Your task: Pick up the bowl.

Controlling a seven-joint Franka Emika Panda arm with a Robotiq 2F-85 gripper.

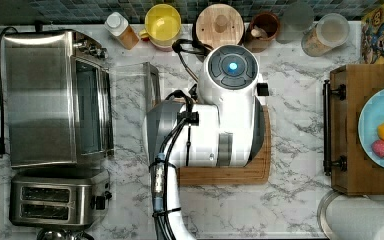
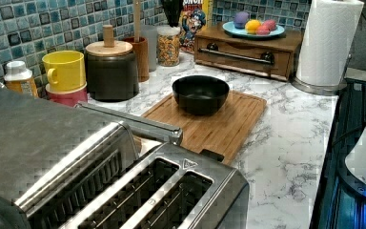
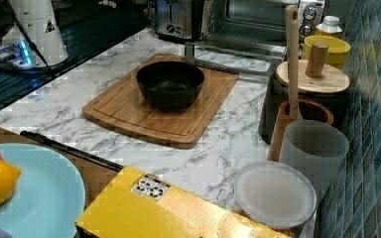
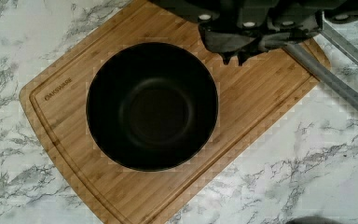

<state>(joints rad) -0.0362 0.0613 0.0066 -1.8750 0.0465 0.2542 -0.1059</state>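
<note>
On the marble counter [image 2: 286, 143], the black bowl [image 2: 200, 94] sits on the wooden board [image 2: 219, 126], and my gripper [image 4: 233, 58], jaws close together, hangs high above; next I must open and go down.

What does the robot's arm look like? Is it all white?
Mostly white. In the top view the arm has rounded white shells with grey parts, a round cap with a glowing blue light, and black cables strapped along its side. In the wrist view the gripper looks dark grey, nearly black.
</note>
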